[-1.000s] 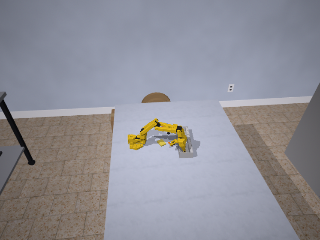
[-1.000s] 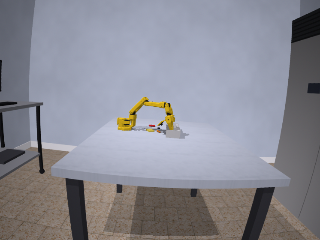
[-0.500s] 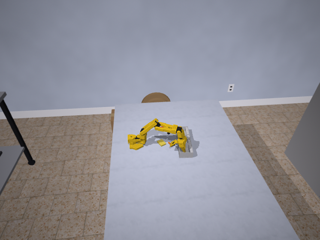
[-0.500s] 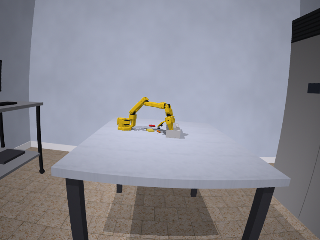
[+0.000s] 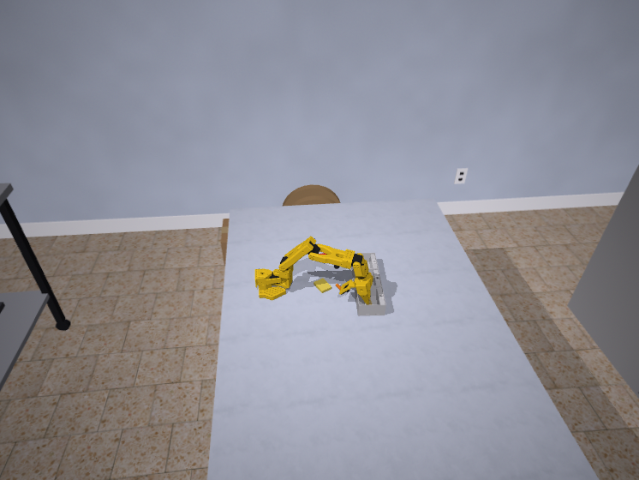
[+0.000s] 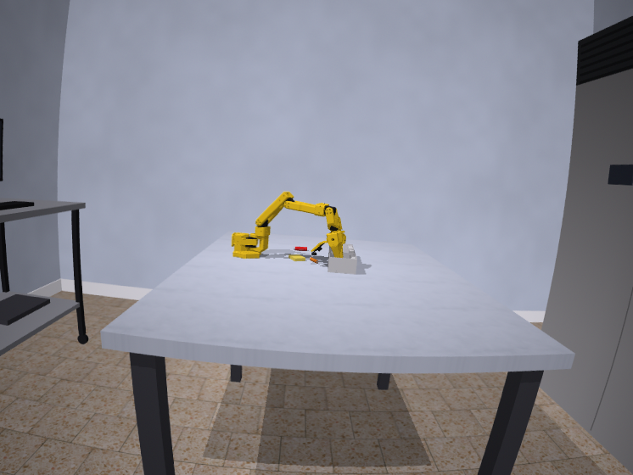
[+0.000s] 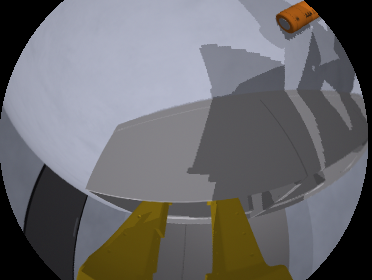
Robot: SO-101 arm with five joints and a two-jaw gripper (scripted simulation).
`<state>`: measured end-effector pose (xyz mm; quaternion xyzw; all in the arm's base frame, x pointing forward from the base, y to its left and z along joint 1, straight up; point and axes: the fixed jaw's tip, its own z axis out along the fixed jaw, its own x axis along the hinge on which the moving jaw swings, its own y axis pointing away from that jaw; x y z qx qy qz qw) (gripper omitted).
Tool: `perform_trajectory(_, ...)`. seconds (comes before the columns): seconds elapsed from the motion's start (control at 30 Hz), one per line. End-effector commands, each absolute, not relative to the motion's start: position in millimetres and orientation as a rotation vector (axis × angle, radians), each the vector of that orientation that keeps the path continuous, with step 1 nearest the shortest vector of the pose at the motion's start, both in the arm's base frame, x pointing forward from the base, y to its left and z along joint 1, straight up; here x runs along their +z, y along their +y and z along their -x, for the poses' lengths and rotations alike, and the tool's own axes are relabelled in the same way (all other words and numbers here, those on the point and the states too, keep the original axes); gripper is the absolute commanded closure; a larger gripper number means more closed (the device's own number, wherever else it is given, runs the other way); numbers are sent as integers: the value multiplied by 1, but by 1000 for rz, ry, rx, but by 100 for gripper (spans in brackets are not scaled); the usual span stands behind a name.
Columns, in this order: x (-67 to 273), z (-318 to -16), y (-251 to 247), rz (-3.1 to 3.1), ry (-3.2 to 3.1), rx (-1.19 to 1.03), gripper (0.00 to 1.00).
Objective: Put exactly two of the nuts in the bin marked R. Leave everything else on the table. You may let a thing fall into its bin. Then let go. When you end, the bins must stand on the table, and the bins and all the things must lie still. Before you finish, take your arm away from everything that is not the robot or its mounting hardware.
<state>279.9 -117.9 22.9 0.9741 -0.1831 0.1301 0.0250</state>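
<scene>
One yellow arm (image 5: 332, 255) (image 6: 305, 207) is seen on one pale table (image 5: 361, 382) (image 6: 332, 316) (image 7: 75, 75). Its gripper (image 5: 368, 302) (image 6: 337, 254) (image 7: 189, 203) is pointed down at the near end of the grey bin row (image 5: 371, 309) (image 6: 342, 265) (image 7: 155, 155). Two fingers are counted, with a narrow gap between them. No nut is pinched there.

The bin row is stood on the table. How many bins are in it cannot be counted, as part is hidden by the arm. The letter R cannot be read on any bin. No nut can be made out for sure, so where the nuts are cannot be told.

Four small things are counted on the table, between the arm's foot and the bins: one yellow block (image 5: 322, 285) (image 6: 297, 258), one red thing (image 5: 323, 254) (image 6: 300, 248), one black thing (image 5: 336, 267) (image 6: 313, 253) and one orange can shape (image 5: 338, 286) (image 6: 313, 259) (image 7: 298, 16) with a grey round end. Small dark marks are seen on the orange one, too small to be read. One wall plug plate (image 5: 461, 176) is seen.

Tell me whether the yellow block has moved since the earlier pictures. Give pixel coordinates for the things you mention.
No, the yellow block (image 5: 322, 285) (image 6: 297, 258) sits the same beside the arm's base (image 5: 271, 293) (image 6: 246, 254).
</scene>
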Motion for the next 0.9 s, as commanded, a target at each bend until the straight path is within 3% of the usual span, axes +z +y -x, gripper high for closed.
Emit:
perform_trajectory(0.0,42,-288,-119,-2985,-535,523,100)
perform_trajectory(0.87,38,-289,-119,-2985,-535,523,97)
